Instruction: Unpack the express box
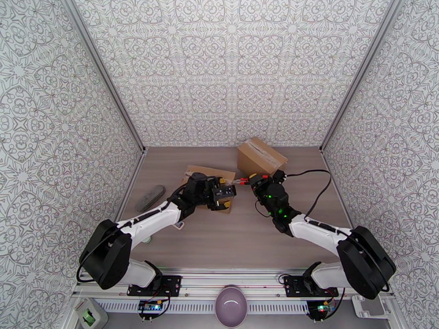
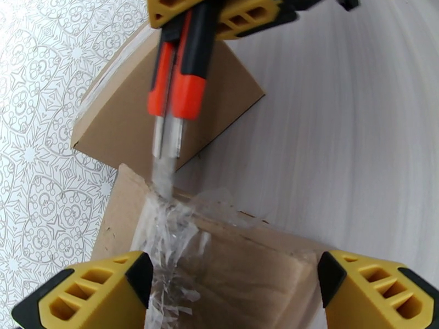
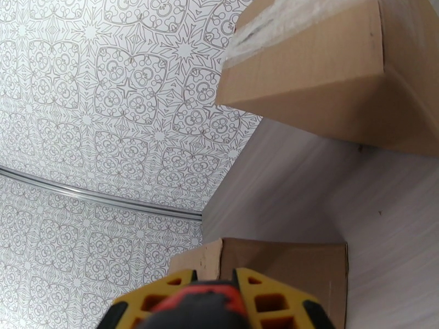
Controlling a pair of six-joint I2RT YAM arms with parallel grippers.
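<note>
Cardboard from above: the express box point(image 1: 211, 172) lies mid-table under the left gripper point(image 1: 223, 196). Left wrist: we see its jaws released, straddling the tape point(image 2: 170, 231) the cutter point(image 2: 184, 78) touches. Right wrist: the right gripper point(image 3: 214, 297) clenches the cutter. We judge the box light and stiff; brace its sides.

No writing, label, brand or number can be read. The cardboard box point(image 1: 261, 155) shows plain brown faces, and the walls point(image 1: 230, 67) carry a grey ornamental pattern without letters.
</note>
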